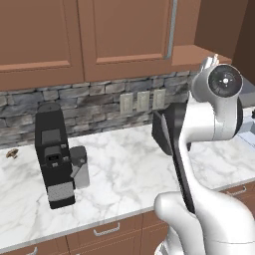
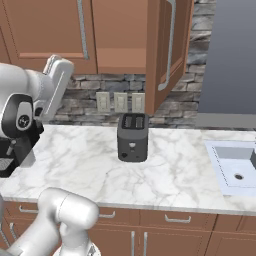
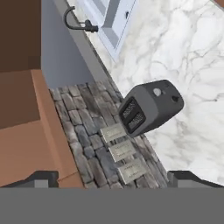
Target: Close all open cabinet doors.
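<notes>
Tool (image 3: 112, 177) — jaws spread wide, holding nothing; raised above the worktop (image 2: 165, 170), aimed past the toaster (image 2: 133, 136) toward the stone backsplash.
Open cabinet door (image 2: 167, 47) — upper wall unit, swung out edge-on over the toaster, long axis vertical, silver bar handle (image 2: 170, 50) on its face. Lies to the tool's right, apart, at about its height.
Neighbouring upper doors appear shut.

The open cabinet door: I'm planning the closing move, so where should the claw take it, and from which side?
Best guess: take the open cabinet door by its long vertical silver bar handle, which stands off the panel, or push its outer face. It swings out over the toaster, so come from the sink side. The claw is open.
</notes>
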